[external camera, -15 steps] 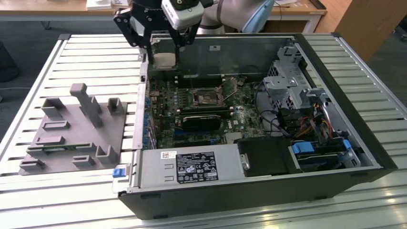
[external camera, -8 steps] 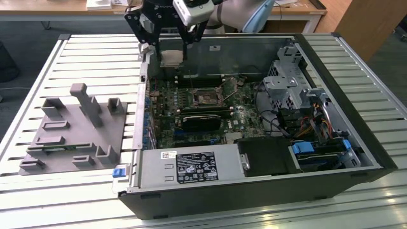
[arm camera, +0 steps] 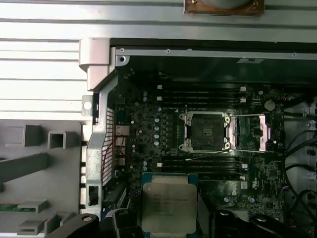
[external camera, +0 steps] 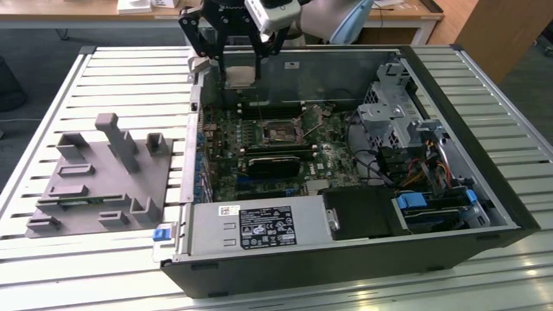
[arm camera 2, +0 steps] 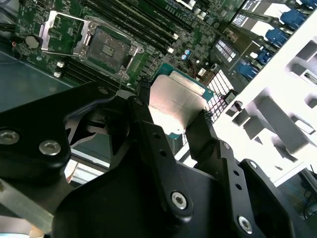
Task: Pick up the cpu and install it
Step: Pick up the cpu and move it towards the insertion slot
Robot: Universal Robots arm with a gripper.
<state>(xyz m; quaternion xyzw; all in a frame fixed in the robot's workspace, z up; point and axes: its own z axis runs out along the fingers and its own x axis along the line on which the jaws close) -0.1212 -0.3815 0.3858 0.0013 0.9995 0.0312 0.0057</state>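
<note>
Gripper [external camera: 238, 65] was closed on the cpu [external camera: 240, 77]. The chip was clamped by opposite edges between the two fingers [arm camera 2: 145, 106], with its silver top showing in both wrist views. The cpu hung in the air above the open computer case [external camera: 484, 194], apart from the socket [external camera: 278, 134], whose metal frame stood swung open.

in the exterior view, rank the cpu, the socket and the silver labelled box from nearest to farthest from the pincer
1. cpu: held in the pincer, near the exterior view's top.
2. socket: lower down, around the view's middle.
3. silver labelled box: lowest, toward the view's bottom edge, plainly farthest.
</note>
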